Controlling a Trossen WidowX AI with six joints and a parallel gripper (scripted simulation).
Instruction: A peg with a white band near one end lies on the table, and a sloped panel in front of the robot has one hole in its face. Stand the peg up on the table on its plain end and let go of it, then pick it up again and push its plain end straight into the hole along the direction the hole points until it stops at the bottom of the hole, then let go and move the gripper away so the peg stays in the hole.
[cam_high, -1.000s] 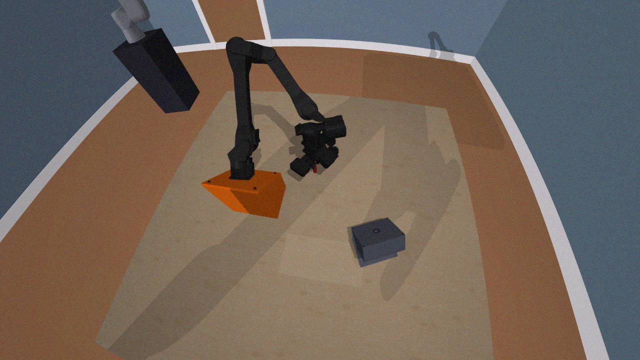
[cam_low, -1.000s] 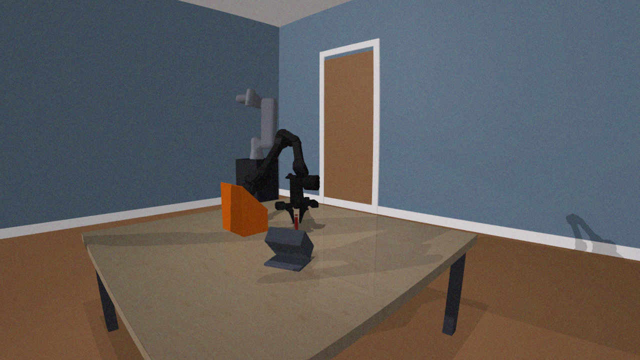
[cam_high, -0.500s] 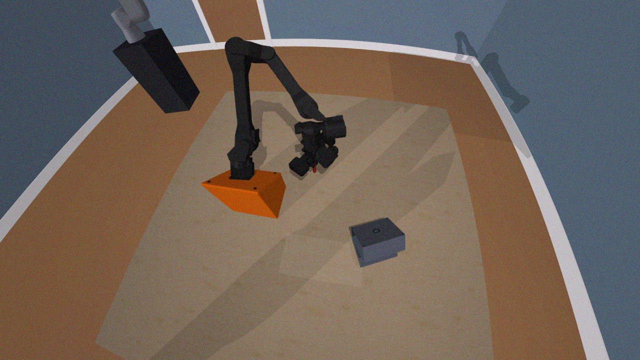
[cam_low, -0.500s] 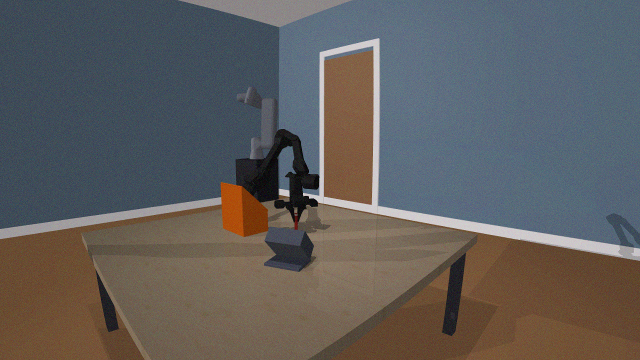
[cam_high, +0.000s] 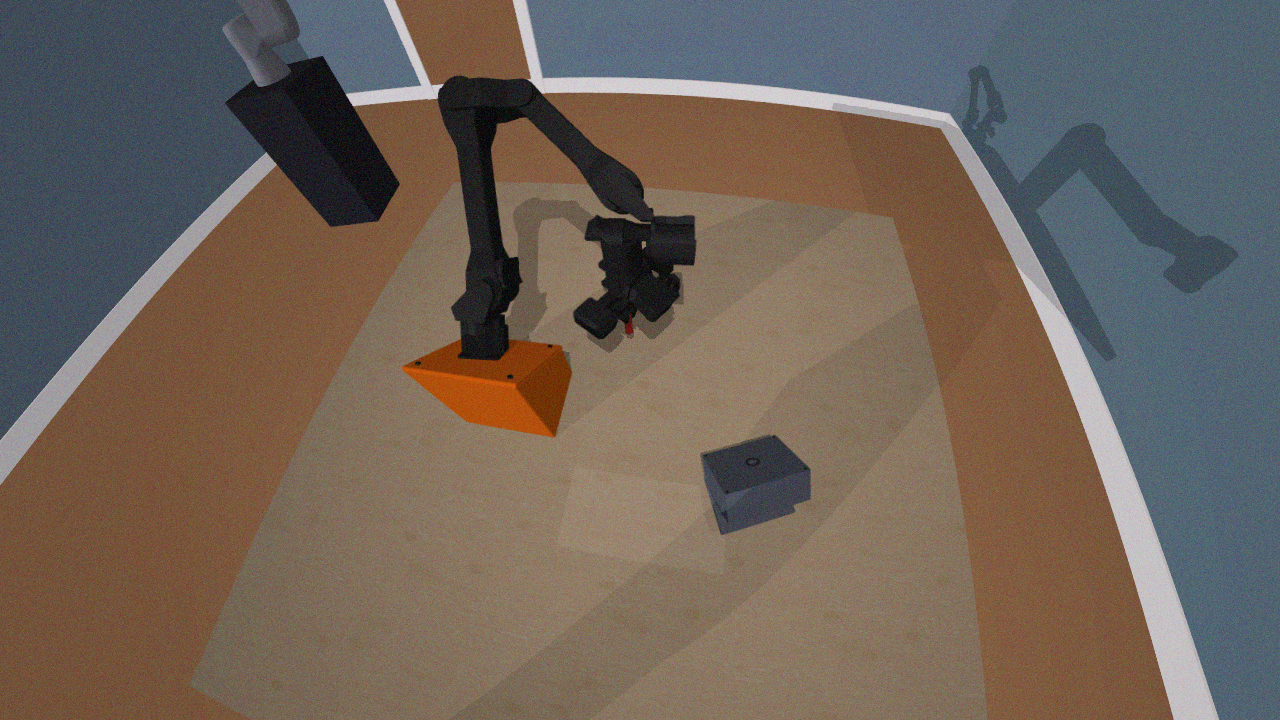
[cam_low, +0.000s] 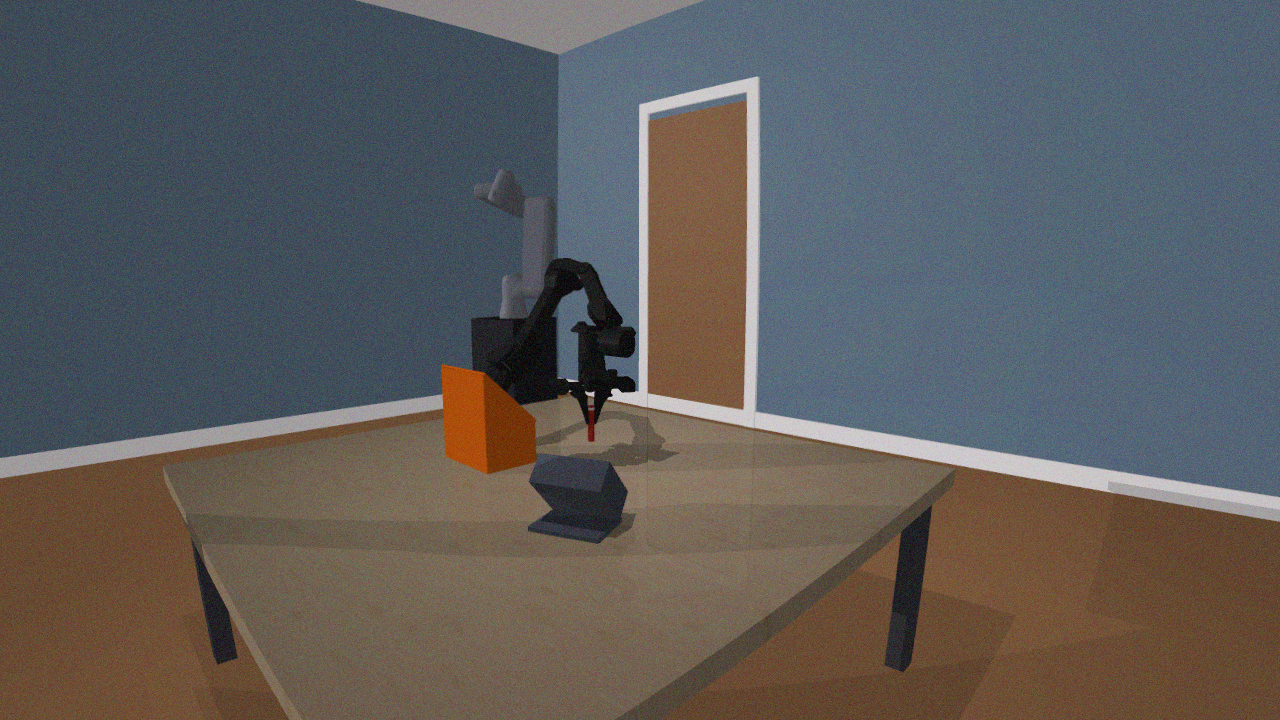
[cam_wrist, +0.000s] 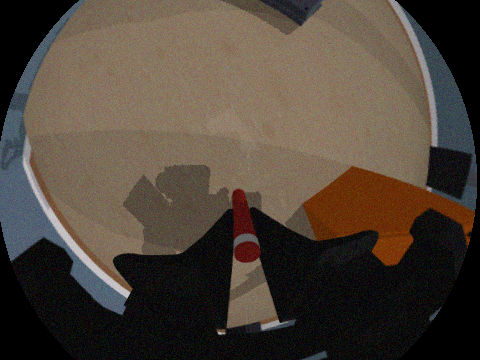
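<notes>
The red peg (cam_high: 629, 328) (cam_low: 590, 430) (cam_wrist: 242, 215) is upright, its white-banded end up and its plain end down. My gripper (cam_high: 627, 318) (cam_low: 590, 419) (cam_wrist: 242, 212) points down and is shut on the peg, with one finger on each side below the band. The plain end sticks out below the fingertips and appears a little above the table. The dark blue-grey sloped panel (cam_high: 783, 462) (cam_low: 569, 471) (cam_wrist: 297, 7) stands apart from the gripper. The hole (cam_high: 752, 462) shows in its face in the top view. The hole is hidden in the other views.
The orange wedge-shaped block (cam_high: 501, 402) (cam_low: 466, 420) (cam_wrist: 365, 205) stands at the arm's base, beside the gripper. The table (cam_high: 429, 573) (cam_low: 402, 591) (cam_wrist: 150, 90) carries them all. Another grey arm (cam_low: 537, 241) on a black pedestal (cam_high: 313, 143) stands behind.
</notes>
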